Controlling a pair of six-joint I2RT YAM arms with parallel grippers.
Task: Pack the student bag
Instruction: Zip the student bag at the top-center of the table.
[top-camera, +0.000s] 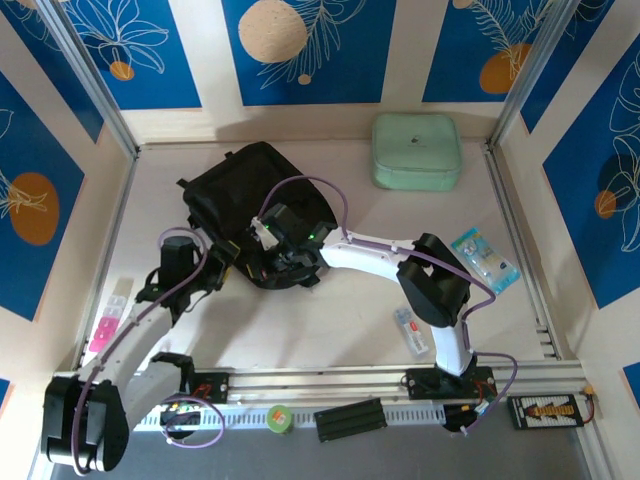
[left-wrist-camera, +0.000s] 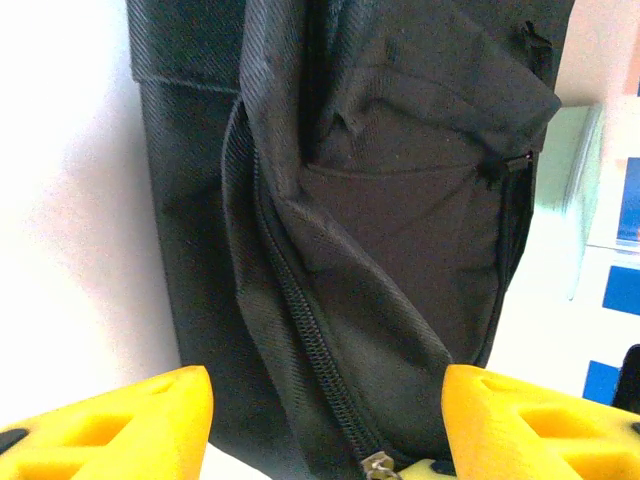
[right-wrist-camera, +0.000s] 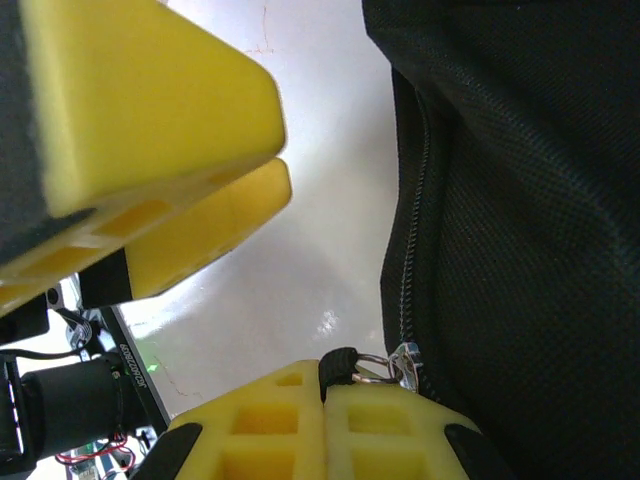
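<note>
A pale cream tabletop is boxed in by walls on three sides. The far wall, left wall and right wall carry deep blue panels with white line-drawn leaves and orange or tan discs, separated by cream strips. Silver metal posts rise at the far left corner and far right corner. A silver rail runs along the near edge. Bright, even light glares off the tabletop.

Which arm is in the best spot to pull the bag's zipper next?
Right: the right gripper is shut on the zipper pull; the left gripper is open, holding nothing, facing the student bag.
</note>
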